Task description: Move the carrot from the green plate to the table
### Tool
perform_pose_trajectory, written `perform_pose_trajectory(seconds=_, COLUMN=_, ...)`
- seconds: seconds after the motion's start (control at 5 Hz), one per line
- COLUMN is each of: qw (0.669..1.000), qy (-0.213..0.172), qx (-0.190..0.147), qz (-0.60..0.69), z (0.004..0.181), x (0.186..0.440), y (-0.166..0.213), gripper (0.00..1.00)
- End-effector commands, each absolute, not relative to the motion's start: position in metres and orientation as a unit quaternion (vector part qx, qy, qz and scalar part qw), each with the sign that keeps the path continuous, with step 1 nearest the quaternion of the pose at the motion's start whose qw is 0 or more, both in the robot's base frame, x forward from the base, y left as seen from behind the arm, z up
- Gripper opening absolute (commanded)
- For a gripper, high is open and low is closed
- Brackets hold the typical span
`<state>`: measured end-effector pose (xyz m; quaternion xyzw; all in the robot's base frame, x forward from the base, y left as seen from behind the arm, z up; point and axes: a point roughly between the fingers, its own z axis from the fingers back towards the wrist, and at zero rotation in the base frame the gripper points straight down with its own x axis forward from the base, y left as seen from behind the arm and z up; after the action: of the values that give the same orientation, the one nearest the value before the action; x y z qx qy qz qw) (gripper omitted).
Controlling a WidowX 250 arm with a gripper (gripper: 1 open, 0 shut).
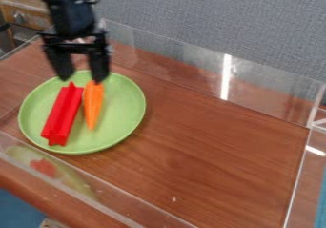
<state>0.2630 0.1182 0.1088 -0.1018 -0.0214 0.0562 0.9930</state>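
Camera view: the carrot near the green plate's middle looks light, stiff, slippery, best pinched mid-body by the spread-open gripper.

A thick, ridged red bar lies flat, clear plastic walls stand around the edge, a gray wall is behind, and cardboard boxes sit far back.

The hand hides the carrot top (stem end); arm cropped above.
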Motion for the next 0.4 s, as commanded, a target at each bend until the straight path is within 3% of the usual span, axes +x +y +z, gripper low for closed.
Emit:
perform_pose_trajectory(seconds=0.0, qw=0.994, qy=-0.045, qx=-0.078, qz=0.065, z=0.1243, x=0.2443, y=0.1291, gripper=1.0)
perform_pose_trajectory(seconds=0.2, qw=0.994, qy=-0.036, qx=-0.076, qz=0.067, z=0.1181, x=0.2382, y=0.1224, gripper=1.0)
